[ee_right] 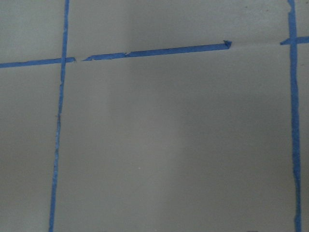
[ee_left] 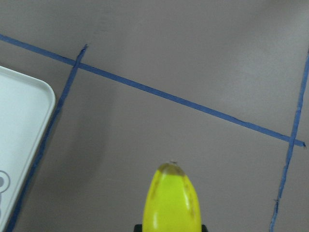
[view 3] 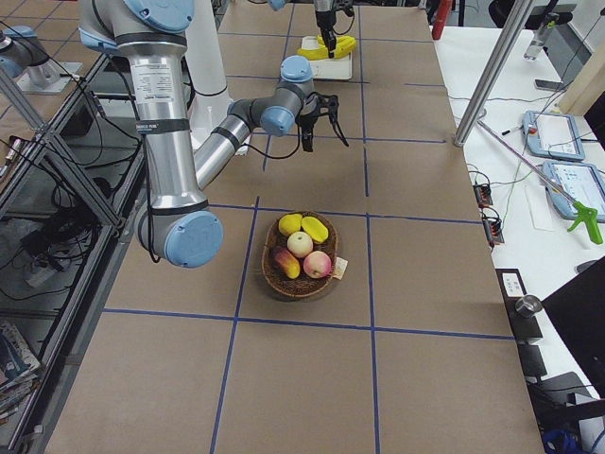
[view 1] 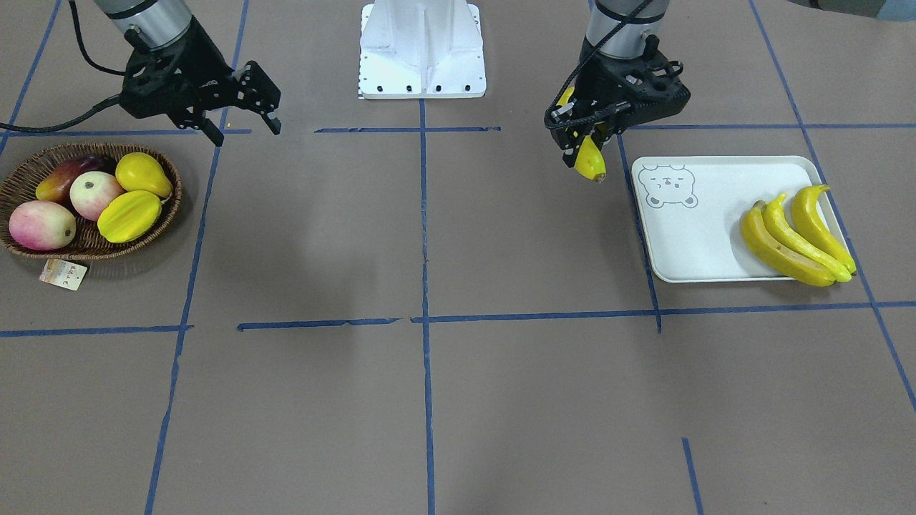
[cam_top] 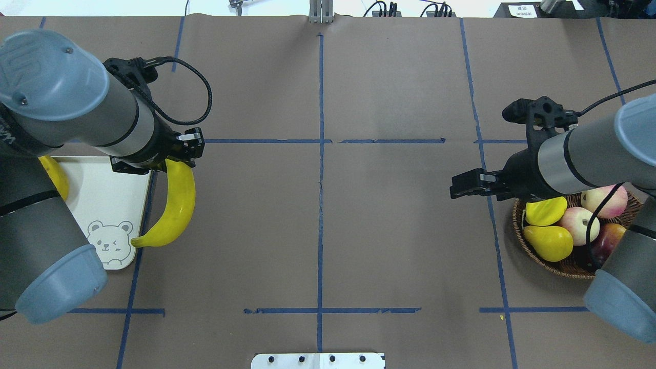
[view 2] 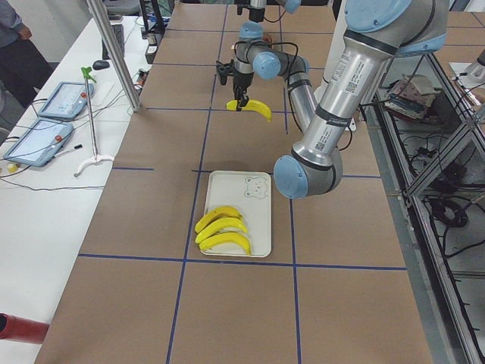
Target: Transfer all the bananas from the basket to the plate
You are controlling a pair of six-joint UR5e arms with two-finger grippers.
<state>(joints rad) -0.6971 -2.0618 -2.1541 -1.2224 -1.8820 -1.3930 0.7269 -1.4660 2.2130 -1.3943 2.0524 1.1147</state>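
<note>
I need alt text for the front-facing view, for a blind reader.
The left gripper holds a banana in its jaws beside a white tray where three bananas lie. The right gripper, jaws open, hangs near a basket of other fruit.

No wording is legible. A grey bear-face print (view 1: pixel 668 187) marks the flat off-white rectangular tray (view 1: pixel 708 236) at the corner nearest the left gripper (view 1: pixel 588 146), which clamps a long yellow banana (cam_top: pixel 177 205). The small paper tag (view 1: pixel 63 274) on the dark-brown woven wicker basket (view 1: pixel 168 214), well apart from the right gripper (view 1: pixel 245 129), carries print too small to read.
</note>
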